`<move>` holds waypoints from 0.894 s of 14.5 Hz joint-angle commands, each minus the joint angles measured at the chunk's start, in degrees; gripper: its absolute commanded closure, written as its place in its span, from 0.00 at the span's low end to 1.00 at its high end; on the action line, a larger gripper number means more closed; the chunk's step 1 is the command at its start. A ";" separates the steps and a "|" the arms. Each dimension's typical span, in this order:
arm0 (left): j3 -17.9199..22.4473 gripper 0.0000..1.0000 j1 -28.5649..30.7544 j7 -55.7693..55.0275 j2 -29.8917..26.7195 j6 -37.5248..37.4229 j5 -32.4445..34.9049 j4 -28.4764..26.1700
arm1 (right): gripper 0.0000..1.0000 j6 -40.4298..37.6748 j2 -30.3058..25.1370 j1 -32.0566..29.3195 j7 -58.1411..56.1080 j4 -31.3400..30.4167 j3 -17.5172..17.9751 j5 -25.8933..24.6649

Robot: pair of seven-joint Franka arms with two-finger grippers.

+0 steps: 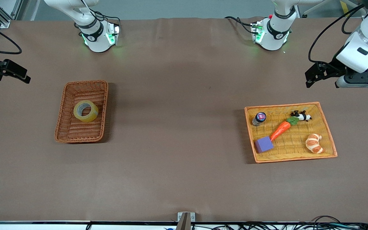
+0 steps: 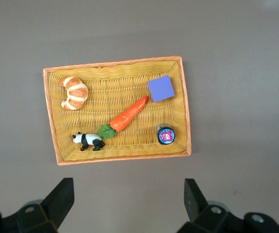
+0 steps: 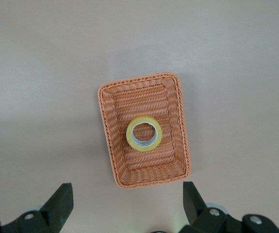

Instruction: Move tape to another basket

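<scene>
- One tape (image 1: 86, 111)
- One basket (image 1: 63, 127)
- One shallow yellow tray (image 1: 327, 134)
- One carrot (image 1: 280, 130)
- One croissant (image 1: 314, 143)
- One purple cube (image 1: 264, 144)
- One panda figure (image 1: 301, 116)
- One small jar (image 1: 259, 118)
- Two end effectors: left end effector (image 2: 128, 204), right end effector (image 3: 128, 205)

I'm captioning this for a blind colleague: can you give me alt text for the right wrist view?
Seen from above, a roll of yellowish tape lies flat in a reddish-brown wicker basket on a brown table. The two fingers of the right claw stand wide open at the picture's edge, holding nothing, high above the table beside the basket.
</scene>
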 commanded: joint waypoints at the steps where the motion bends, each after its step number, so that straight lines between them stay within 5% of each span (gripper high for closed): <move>1: -0.08 0.00 0.48 -0.44 -0.33 -0.69 -0.74 0.78 | 0.00 0.13 0.32 1.32 -3.67 0.33 -1.06 0.43; 13: 4.22 0.01 -3.73 0.00 0.11 -0.34 -2.85 -0.19 | 0.00 1.88 0.49 0.97 -9.06 1.48 -2.38 -1.16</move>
